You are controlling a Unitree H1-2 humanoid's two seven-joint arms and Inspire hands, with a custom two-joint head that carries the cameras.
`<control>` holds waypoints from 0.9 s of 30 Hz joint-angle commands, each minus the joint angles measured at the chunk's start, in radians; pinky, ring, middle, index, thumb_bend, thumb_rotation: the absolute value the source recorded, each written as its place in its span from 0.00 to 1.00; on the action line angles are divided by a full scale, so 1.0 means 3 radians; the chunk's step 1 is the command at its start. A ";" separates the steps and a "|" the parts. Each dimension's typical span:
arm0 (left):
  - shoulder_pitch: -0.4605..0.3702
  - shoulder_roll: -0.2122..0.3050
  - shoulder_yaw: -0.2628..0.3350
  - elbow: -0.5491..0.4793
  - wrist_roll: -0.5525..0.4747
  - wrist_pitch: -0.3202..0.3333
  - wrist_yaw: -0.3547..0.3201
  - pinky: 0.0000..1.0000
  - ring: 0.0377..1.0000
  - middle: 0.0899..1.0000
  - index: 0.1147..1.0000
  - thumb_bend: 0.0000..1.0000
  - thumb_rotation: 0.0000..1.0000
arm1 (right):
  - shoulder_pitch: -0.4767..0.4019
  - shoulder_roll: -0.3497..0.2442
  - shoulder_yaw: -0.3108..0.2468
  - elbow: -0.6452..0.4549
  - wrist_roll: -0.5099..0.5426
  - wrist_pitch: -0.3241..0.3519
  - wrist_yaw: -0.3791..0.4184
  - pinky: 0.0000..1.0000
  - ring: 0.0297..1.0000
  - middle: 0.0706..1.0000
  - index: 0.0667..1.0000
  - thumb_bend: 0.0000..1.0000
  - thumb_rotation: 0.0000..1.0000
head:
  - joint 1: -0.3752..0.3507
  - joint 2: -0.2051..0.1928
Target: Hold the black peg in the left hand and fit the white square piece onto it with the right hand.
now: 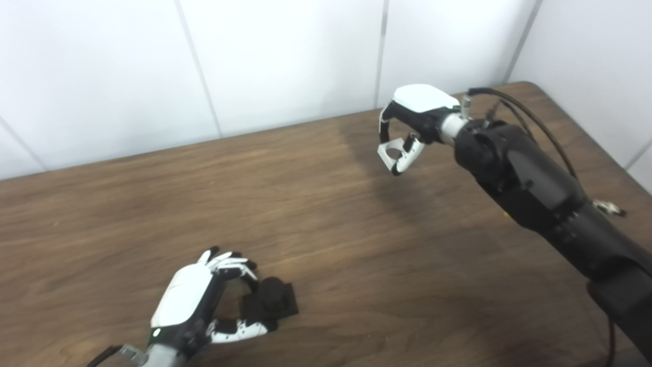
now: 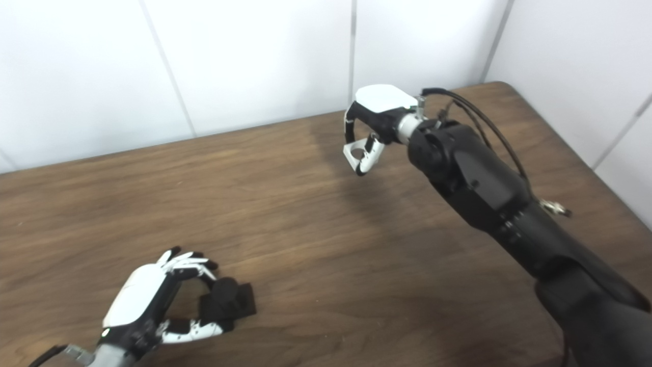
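The black peg (image 1: 271, 302) stands on its square black base on the wooden table (image 1: 326, 224), near the front left. My left hand (image 1: 201, 298) is around it, with fingers (image 1: 232, 265) curled above it and the thumb below touching the base; the peg rests on the table. My right hand (image 1: 415, 120) is raised over the far right of the table and pinches the white square piece (image 1: 389, 152), which has a round hole, between fingers and thumb. The piece also shows in the right eye view (image 2: 355, 150).
White wall panels (image 1: 285, 56) stand right behind the table's far edge and along its right side. My right forearm (image 1: 540, 183) with its cables stretches across the right part of the table.
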 commanded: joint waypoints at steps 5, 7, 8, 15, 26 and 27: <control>0.0022 -0.0064 -0.0113 0.0063 0.0097 0.0068 -0.0080 1.00 0.88 0.75 0.42 0.52 0.05 | -0.0085 0.0022 0.0044 -0.0552 -0.0082 -0.0160 0.0276 0.82 0.90 0.77 0.45 0.52 0.13 | 0.0127 0.0012; 0.0018 -0.0084 -0.0125 0.0071 0.0115 0.0073 -0.0074 1.00 0.88 0.75 0.42 0.52 0.05 | -0.0077 0.0070 0.0060 -0.0696 -0.0092 -0.0214 0.0348 0.80 0.89 0.77 0.45 0.52 0.13 | 0.0166 0.0016; 0.0015 -0.0094 -0.0134 0.0077 0.0132 0.0074 -0.0068 1.00 0.88 0.75 0.42 0.52 0.05 | -0.0069 0.0105 0.0068 -0.0779 -0.0095 -0.0222 0.0394 0.80 0.89 0.77 0.45 0.52 0.13 | 0.0212 0.0018; 0.0000 -0.0159 -0.0190 0.0107 0.0199 0.0115 -0.0047 1.00 0.88 0.75 0.42 0.52 0.05 | 0.0013 0.0339 0.0126 -0.1198 -0.0139 -0.0215 0.0720 0.79 0.90 0.77 0.45 0.52 0.13 | 0.0388 0.0033; -0.0014 -0.0235 -0.0263 0.0177 0.0262 0.0176 0.0015 1.00 0.88 0.75 0.42 0.52 0.05 | -0.0027 0.0737 0.0330 -0.1683 -0.0296 -0.0411 0.1223 0.85 0.91 0.78 0.45 0.52 0.13 | 0.0548 0.0066; -0.0015 -0.0243 -0.0267 0.0182 0.0272 0.0178 0.0022 1.00 0.88 0.75 0.42 0.52 0.05 | -0.0048 0.0770 0.0330 -0.1706 -0.0306 -0.0416 0.1273 0.85 0.91 0.78 0.45 0.52 0.13 | 0.0557 0.0072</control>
